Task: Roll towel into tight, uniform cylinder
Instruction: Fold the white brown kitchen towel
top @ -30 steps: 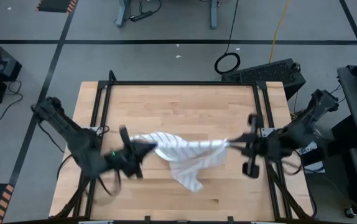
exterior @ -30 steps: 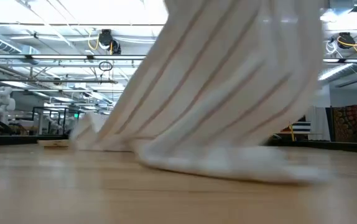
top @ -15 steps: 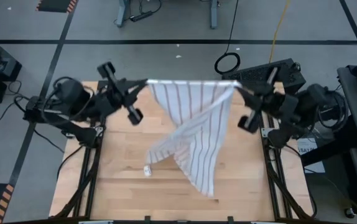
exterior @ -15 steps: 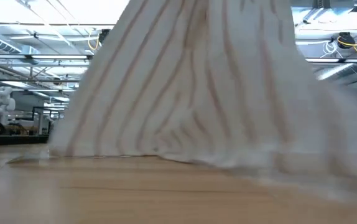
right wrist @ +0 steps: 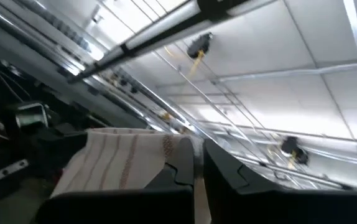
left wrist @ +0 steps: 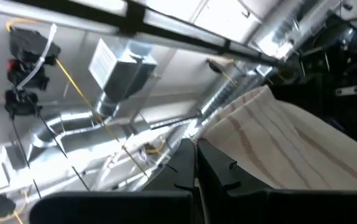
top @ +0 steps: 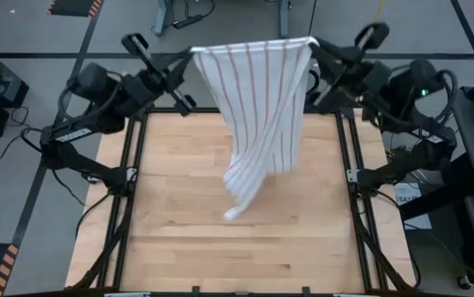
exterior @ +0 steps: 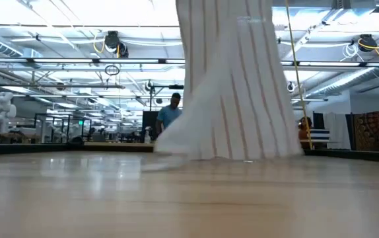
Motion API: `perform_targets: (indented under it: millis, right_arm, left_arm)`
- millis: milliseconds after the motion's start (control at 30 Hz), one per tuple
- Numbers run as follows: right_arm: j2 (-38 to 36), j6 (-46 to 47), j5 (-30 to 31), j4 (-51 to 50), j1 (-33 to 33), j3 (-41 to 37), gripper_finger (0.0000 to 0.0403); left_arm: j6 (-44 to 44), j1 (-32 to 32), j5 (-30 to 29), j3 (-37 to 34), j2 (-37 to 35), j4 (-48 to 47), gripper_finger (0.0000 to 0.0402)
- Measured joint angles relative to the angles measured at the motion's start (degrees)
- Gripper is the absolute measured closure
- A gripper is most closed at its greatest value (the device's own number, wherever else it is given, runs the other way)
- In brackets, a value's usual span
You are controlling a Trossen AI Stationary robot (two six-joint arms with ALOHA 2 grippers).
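The white pinstriped towel (top: 258,107) hangs as a long drape from its top edge, which is stretched between my two grippers high over the table's far edge. My left gripper (top: 189,56) is shut on its top left corner and my right gripper (top: 313,45) on its top right corner. The towel narrows to a twisted lower end (top: 233,213) over the middle of the table. In the low view the towel (exterior: 232,86) reaches down to the tabletop; whether it touches, I cannot tell. My left gripper pinches the towel's top left corner (left wrist: 219,124) between its two fingers, coming from the table's left; the towel hangs below it. My right gripper pinches the top right corner (right wrist: 177,144) between its two fingers, coming from the table's right. The top edge between the two corners is drawn straight.
The wooden tabletop (top: 179,239) lies bare around the towel's lower end, inside a black frame (top: 130,181). In the low view a person (exterior: 171,116) stands far off in the room behind the table.
Both grippers have risen and gone from the table's middle toward its far edge, keeping hold of the corners. The towel has been lifted higher, already stretched between the two raised grippers before, its top edge drawn straight and its lower end dragged toward the far side.
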Motion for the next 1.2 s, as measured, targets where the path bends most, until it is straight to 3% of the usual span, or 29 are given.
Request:
perform_targets:
  millis: [167, 367, 767, 967, 1200]
  right_arm:
    - [4.9, 5.9, -10.4, -6.5, -4.9, 10.8, 0.0399]
    - [8.5, 10.7, -11.7, -14.4, -6.1, 18.2, 0.0399]
    - [9.2, 11.0, -11.4, -23.2, -7.3, 18.6, 0.0399]
    - [9.4, 10.7, -11.4, -26.3, -12.6, 18.5, 0.0399]
    - [12.1, 10.0, -11.9, -26.7, -20.7, 18.5, 0.0399]
  left_arm:
    - [-0.8, 1.3, 5.9, 5.0, 2.0, -0.1, 0.0398]
    - [-2.8, 1.3, 7.9, 8.0, 3.1, -2.8, 0.0398]
    - [-3.8, 3.9, 2.6, 8.0, 3.0, -12.2, 0.0398]
    - [-3.6, 7.5, 1.1, 8.0, 3.0, -12.1, 0.0398]
    - [-3.7, 16.4, 1.6, 8.0, 5.3, -11.8, 0.0398]
